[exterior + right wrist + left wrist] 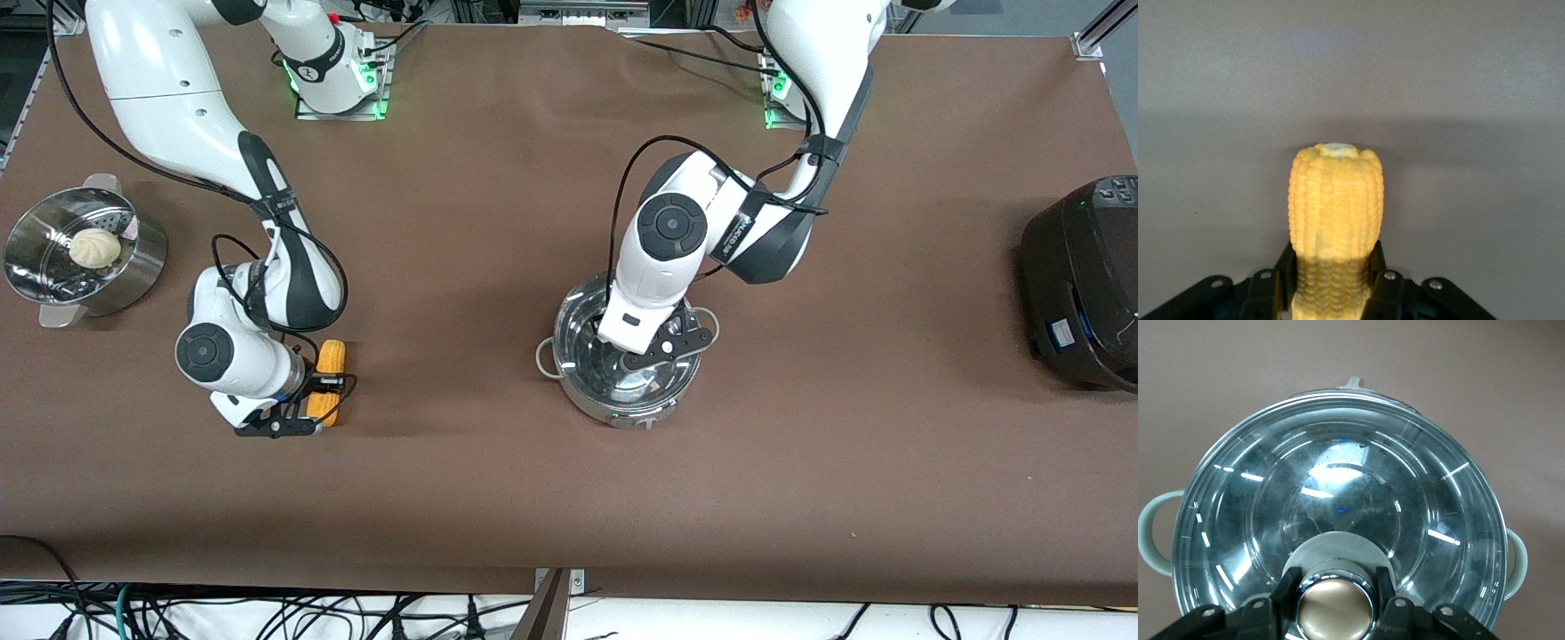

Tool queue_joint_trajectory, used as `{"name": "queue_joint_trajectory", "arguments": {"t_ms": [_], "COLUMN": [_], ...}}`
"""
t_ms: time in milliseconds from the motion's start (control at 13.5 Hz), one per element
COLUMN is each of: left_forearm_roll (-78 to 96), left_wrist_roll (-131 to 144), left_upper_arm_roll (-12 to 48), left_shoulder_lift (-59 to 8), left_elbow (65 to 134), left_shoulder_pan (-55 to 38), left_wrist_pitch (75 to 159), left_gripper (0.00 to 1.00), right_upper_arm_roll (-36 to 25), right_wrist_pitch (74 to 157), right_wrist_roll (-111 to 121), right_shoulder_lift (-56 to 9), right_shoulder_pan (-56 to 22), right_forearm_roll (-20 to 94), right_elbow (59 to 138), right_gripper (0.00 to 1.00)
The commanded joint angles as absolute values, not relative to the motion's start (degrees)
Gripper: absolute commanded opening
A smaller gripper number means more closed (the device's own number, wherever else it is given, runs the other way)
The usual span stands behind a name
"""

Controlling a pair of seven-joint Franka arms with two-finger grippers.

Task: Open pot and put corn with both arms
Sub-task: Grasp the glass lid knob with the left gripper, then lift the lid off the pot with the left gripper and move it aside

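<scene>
The shiny steel pot (622,404) stands mid-table with its clear glass lid (582,342) on it. My left gripper (642,360) is over the lid's centre. In the left wrist view its fingers (1290,581) are shut on the round knob (1335,610) of the lid (1338,487), and the pot's loop handles (1151,533) show at both sides. The yellow corn (332,357) lies on the table toward the right arm's end. My right gripper (320,397) is closing on it, with fingers (1286,263) on both sides of the cob (1335,200).
A steel steamer pot (133,271) with a white bun (95,247) stands at the right arm's end of the table. A large black cooker (1085,284) stands at the left arm's end. Bare brown table lies between the corn and the pot.
</scene>
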State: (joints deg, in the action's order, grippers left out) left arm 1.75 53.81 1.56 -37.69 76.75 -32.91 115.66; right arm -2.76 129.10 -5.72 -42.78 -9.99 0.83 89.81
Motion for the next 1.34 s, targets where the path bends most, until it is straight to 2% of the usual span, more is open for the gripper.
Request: {"name": "queue_joint_trajectory", "arguments": {"t_ms": [0, 223, 446, 668, 891, 1262], "left_forearm_roll": [0.0, -0.2, 0.3, 0.7, 0.8, 0.8], "left_wrist_roll": [54.4, 51.8, 50.3, 40.6, 25.4, 1.8], "left_upper_arm_roll": [1.5, 1.5, 1.7, 1.7, 2.0, 2.0], "left_shoulder_lift": [-38.3, -36.2, -33.3, -31.9, -29.5, -28.5], "left_elbow": [75.2, 75.2, 74.3, 70.3, 72.4, 78.7], "left_shoulder_pan": [-33.0, -32.0, -30.1, -25.2, -17.6, -3.8], "left_wrist_pitch": [115.2, 113.7, 105.5, 97.7, 95.8, 95.8], "left_gripper": [0.00, 0.00, 0.00, 0.00, 0.00, 0.00], "right_upper_arm_roll": [-2.6, -2.7, -2.6, -2.6, -2.6, 0.2], "right_wrist_pitch": [127.7, 127.7, 126.3, 126.1, 123.5, 112.1], "right_wrist_roll": [-5.2, -5.3, -5.3, -5.2, -5.2, -5.6], "right_shoulder_lift": [-42.1, -42.1, -41.8, -41.4, -39.2, -34.6], "right_shoulder_pan": [-10.0, -10.0, -10.1, -10.1, -10.1, -10.5], "right_forearm_roll": [1.8, 1.8, 1.8, 1.8, 1.8, 6.0], "right_elbow": [89.5, 89.2, 88.1, 87.6, 86.8, 80.4], "right_gripper": [0.43, 0.42, 0.42, 0.42, 0.43, 0.43]}}
